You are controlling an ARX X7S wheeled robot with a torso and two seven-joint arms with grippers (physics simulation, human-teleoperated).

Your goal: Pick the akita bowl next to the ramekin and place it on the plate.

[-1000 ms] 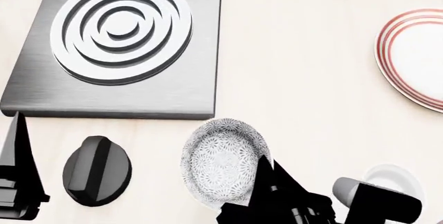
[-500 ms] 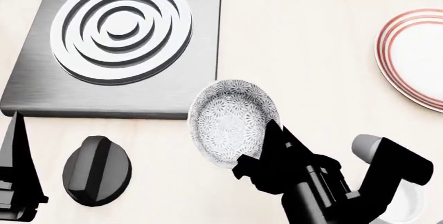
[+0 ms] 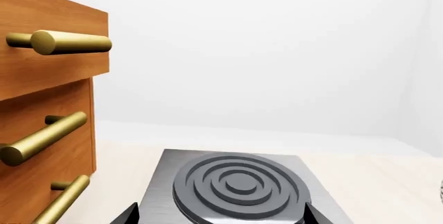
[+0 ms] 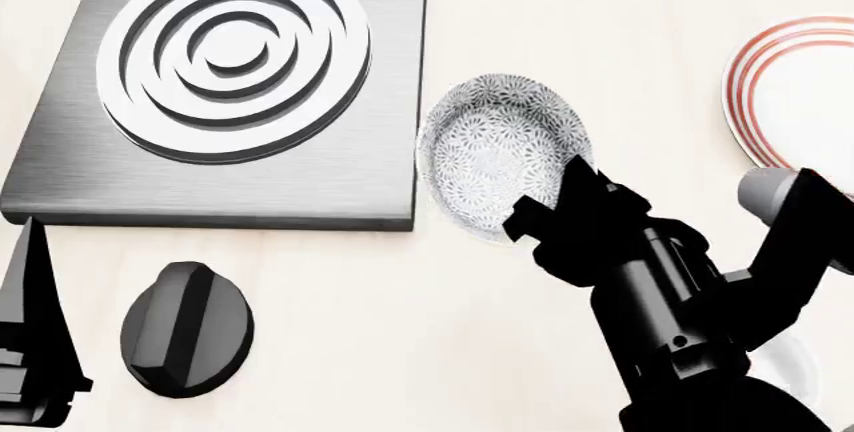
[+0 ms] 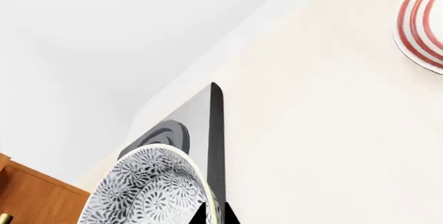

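Observation:
The akita bowl [image 4: 497, 147], grey-and-white floral, hangs tilted over the counter just right of the burner plate. My right gripper [image 4: 550, 200] is shut on its near rim. In the right wrist view the two fingertips pinch the bowl [image 5: 142, 190] wall, gripper [image 5: 213, 214]. The red-ringed plate [image 4: 750, 92] lies at the far right, partly out of frame, and shows again as the plate [image 5: 418, 29]. A sliver of the white ramekin [image 4: 790, 364] shows behind my right arm. My left gripper [image 3: 220, 220] is open in front of the burner plate's near left corner, holding nothing.
A steel burner plate [image 4: 367, 167] with raised concentric rings fills the far left. A black knob [image 4: 187, 327] lies in front of it, beside my left gripper's finger [image 4: 30, 302]. Wooden drawers [image 3: 41, 94] with brass handles stand left of the burner.
My right gripper has carried the bowl away from me and to the right, from in front of the burner plate to beside its right edge. The left arm stayed still.

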